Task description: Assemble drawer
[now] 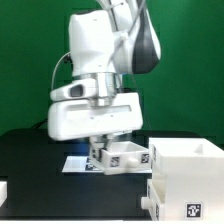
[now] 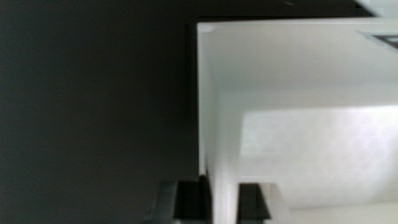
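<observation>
The claw (image 1: 103, 150) hangs low under the arm's bulky white wrist, right down at a small white tray (image 1: 122, 156). From the wrist camera the two dark fingers (image 2: 183, 198) stand one on each side of a thin upright white wall (image 2: 214, 120), pressed against it, so the claw is clenched on the tray's wall. That same view looks down into the tray's pale inside, with dark worktop (image 2: 89, 100) beside it.

From where the exterior camera stands, the tray sits near the middle of the scene, a black-and-white square tag on the side facing the viewer. Whether it rests on the surface or is lifted just clear I cannot tell. Just beside it, at about nine o'clock from the tray, a flat white marker board (image 1: 78, 162) lies on the black worktop (image 1: 30, 160), partly under the arm's shadow.

At roughly four o'clock from the claw stands the large boxy housing (image 1: 185, 175), open at the top, with white walls and a small tag low on its front. It is near the tray but apart from it. At the far eight o'clock corner of the exterior view, a small white piece (image 1: 4, 192) pokes into the frame; too little shows to name it. Behind everything runs a plain green backdrop (image 1: 30, 60).
</observation>
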Available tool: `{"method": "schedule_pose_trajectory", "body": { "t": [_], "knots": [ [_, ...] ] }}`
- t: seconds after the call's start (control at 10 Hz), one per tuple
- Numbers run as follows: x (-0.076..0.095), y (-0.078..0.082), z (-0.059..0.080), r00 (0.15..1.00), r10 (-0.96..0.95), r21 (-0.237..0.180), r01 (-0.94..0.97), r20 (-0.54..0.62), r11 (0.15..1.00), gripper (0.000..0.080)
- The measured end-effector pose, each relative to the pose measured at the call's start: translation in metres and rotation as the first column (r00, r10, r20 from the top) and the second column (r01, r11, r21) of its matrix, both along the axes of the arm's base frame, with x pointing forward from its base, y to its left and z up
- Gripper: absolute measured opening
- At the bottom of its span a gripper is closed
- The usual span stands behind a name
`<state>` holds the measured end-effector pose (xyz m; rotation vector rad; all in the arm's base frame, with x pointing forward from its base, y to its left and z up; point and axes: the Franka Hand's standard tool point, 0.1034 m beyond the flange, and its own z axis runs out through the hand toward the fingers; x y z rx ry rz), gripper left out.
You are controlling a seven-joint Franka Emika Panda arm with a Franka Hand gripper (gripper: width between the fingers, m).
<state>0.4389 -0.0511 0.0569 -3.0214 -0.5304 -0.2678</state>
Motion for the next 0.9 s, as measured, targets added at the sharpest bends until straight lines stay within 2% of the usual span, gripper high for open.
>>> {"method": "schedule_pose_trajectory", "body": {
  "t": [0.1, 0.4, 0.5, 0.6, 0.7, 0.8, 0.9],
  "knots": [
    [0.002, 0.000, 0.000, 0.996, -0.079, 0.025, 0.079, -0.034, 0.997, 0.0036],
    [0.001, 0.002, -0.001, 0.970, -0.237, 0.047, 0.239, -0.051, 0.970, 0.0036],
    [0.005, -0.004, -0.001, 0.947, -0.317, 0.058, 0.320, -0.057, 0.946, 0.0036],
    [0.016, -0.023, 0.002, 0.902, -0.430, 0.069, 0.432, -0.043, 0.899, 0.0036],
    [0.024, -0.040, 0.007, 0.820, -0.572, 0.087, 0.569, 0.011, 0.818, 0.0036],
    [0.024, -0.051, 0.003, 0.767, -0.642, 0.099, 0.638, 0.004, 0.763, 0.0036],
    [0.028, -0.057, 0.001, 0.750, -0.661, 0.105, 0.658, -0.007, 0.746, 0.0036]
  ]
}}
